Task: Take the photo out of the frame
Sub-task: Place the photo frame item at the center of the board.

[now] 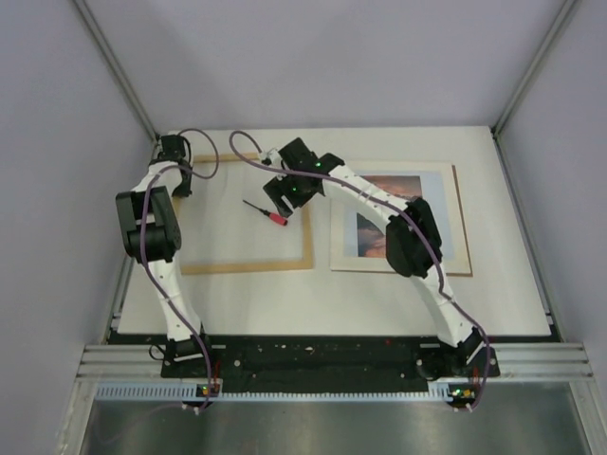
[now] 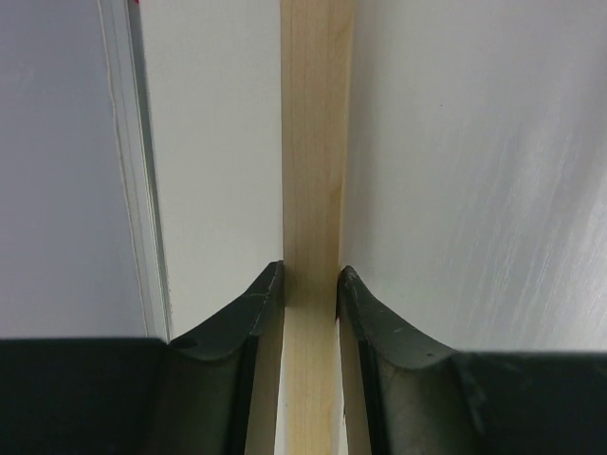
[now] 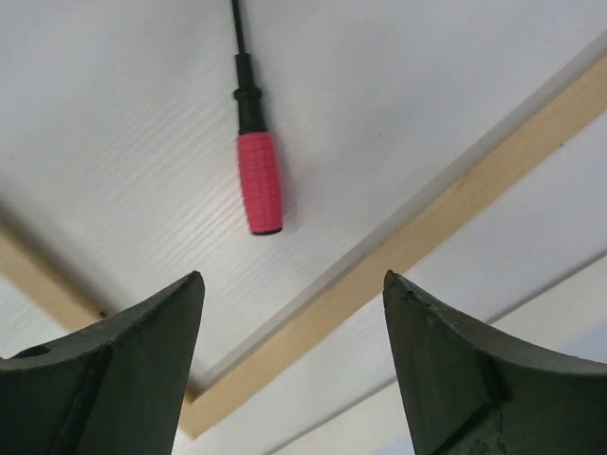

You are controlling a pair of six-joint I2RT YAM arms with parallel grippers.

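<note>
The frame (image 1: 247, 267) lies flat on the left half of the table, its light-wood rim around a white inside. My left gripper (image 1: 180, 186) is at the frame's left rim near the far corner. In the left wrist view the gripper (image 2: 311, 270) is shut on that wooden rim (image 2: 318, 142), one finger on each side. The photo (image 1: 379, 204), a white sheet with an orange-and-blue print, lies to the right of the frame, partly under my right arm. My right gripper (image 1: 282, 201) hangs open over the frame's right part, with nothing between its fingers (image 3: 292, 277).
A small screwdriver with a red handle (image 1: 275, 217) lies inside the frame, just ahead of my right gripper (image 3: 259, 180). A brown backing board (image 1: 462, 227) shows under the photo's right edge. Grey walls close the table on the left, right and back.
</note>
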